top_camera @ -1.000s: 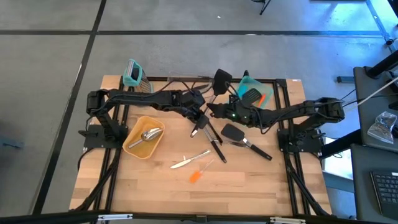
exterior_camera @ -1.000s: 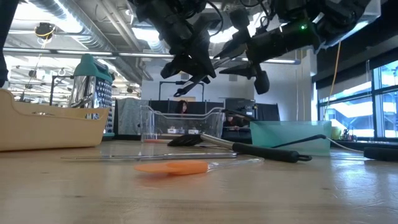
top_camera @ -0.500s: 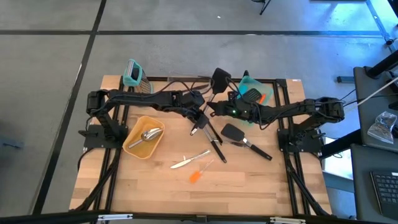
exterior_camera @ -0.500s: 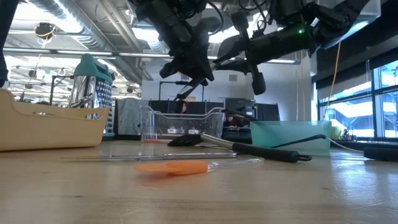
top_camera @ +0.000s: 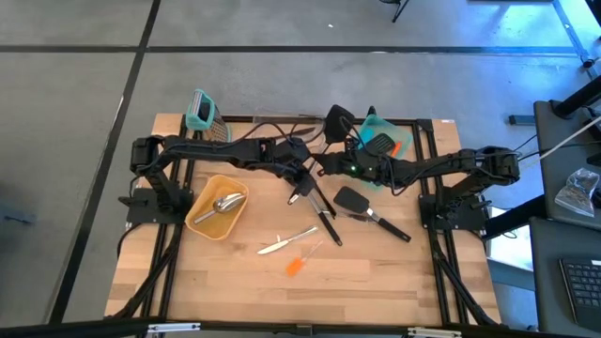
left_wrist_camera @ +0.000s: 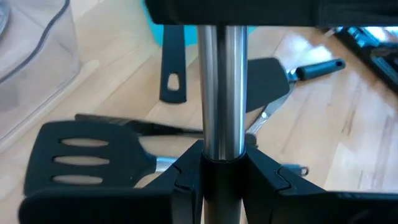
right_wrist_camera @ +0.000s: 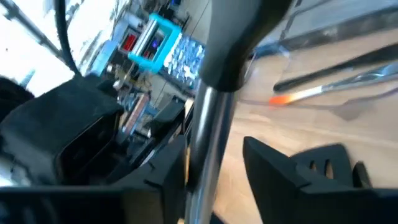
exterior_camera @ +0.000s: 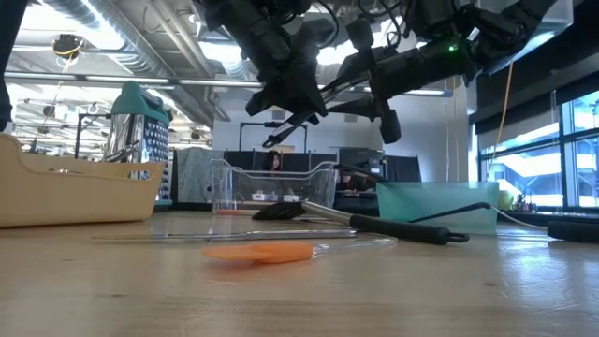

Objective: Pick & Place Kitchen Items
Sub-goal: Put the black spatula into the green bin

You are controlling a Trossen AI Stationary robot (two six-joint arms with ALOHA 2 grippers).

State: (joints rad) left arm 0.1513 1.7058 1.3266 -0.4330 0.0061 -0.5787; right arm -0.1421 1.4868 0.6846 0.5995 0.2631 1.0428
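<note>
A black turner with a steel shaft is held above the table's middle. Its head (top_camera: 338, 120) is up toward the far edge and its black handle end (top_camera: 298, 195) is lower, toward the near edge. My left gripper (top_camera: 305, 176) is shut on the turner. My right gripper (top_camera: 322, 164) is open, one finger on either side of the steel shaft (right_wrist_camera: 202, 137). On the table lie another black turner (top_camera: 352, 200), a black-handled utensil (top_camera: 326, 223), a thin metal piece (top_camera: 286, 242) and an orange spatula (top_camera: 298, 265). A silver scoop (top_camera: 223, 204) lies in a tan bin (top_camera: 202, 225). My left gripper pinches the steel shaft (left_wrist_camera: 221, 146) between its two fingers, where the shaft meets the black handle. The fingers slant down from the table's left and lie across the shaft. The turner is lifted clear and tilted, head up. My right gripper has one finger (right_wrist_camera: 171, 165) close against the shaft. I cannot tell whether it touches.
A teal-topped grater (top_camera: 202, 113) stands at the far left corner. A teal container (top_camera: 399, 133) holding a black turner and an orange piece stands at the far right, with a clear container (exterior_camera: 271, 183) beside it. The near half of the table holds only the small utensils.
My right gripper has edged slightly toward the table's far edge beside the turner's shaft. The turner stays lifted in my left gripper.
</note>
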